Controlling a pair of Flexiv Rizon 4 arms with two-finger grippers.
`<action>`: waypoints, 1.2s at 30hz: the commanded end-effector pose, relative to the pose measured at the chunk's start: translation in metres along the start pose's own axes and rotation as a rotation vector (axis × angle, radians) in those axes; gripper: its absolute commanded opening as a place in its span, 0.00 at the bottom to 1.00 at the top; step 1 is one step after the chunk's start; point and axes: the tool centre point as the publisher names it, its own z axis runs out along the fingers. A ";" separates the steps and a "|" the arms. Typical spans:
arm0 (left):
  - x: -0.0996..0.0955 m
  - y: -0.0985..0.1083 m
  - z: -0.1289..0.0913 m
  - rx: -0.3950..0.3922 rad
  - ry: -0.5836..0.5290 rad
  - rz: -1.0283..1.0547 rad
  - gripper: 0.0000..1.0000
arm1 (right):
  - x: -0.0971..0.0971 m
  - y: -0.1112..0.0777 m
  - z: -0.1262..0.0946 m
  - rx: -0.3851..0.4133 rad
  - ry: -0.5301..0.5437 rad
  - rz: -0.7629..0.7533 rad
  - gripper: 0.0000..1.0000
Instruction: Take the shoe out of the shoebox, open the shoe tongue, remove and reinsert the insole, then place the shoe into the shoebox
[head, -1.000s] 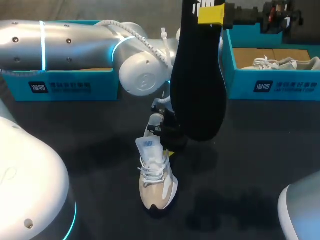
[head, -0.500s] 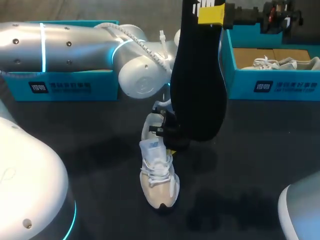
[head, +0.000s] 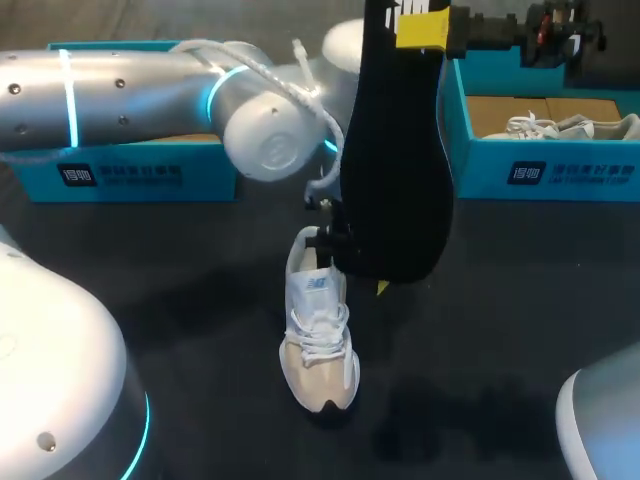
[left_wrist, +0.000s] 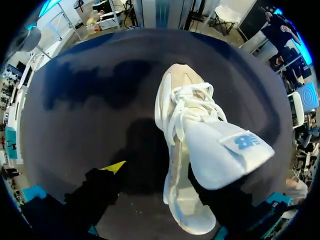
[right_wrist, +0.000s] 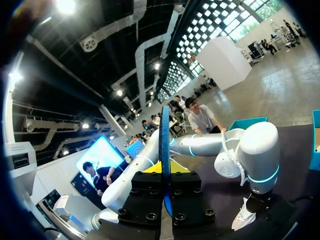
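Note:
A white and beige shoe (head: 318, 335) lies flat on the black table, toe towards the near edge. In the left wrist view its white tongue (left_wrist: 227, 155) stands up over the heel opening. My left gripper (left_wrist: 157, 176) is open over the heel end; one yellow fingertip (left_wrist: 114, 166) stands clear beside the shoe, the other is hidden under the tongue. My right gripper (head: 425, 28) hangs high over the table, shut on the black insole (head: 398, 160), which hangs toe down and hides most of the left gripper in the head view. The insole (right_wrist: 164, 145) shows edge-on between the right fingers.
A blue shoebox (head: 130, 168) stands at the back left behind my left arm (head: 260, 140). A second blue box (head: 545, 165) at the back right holds another white shoe (head: 570, 125).
My left gripper has opened and let go of the shoe's tongue. The shoe has dropped from tilted to flat, and the left arm has drawn back and up a little. The right arm has not moved.

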 end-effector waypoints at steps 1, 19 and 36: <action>0.012 0.002 -0.025 0.016 -0.117 0.001 1.00 | 0.005 -0.007 0.004 -0.015 -0.003 0.001 0.00; 0.018 0.006 -0.108 0.213 -0.682 0.085 1.00 | 0.005 -0.007 0.004 -0.015 -0.003 0.001 0.00; 0.032 0.004 -0.166 0.248 -1.091 0.220 1.00 | 0.005 -0.007 0.004 -0.015 -0.003 0.001 0.00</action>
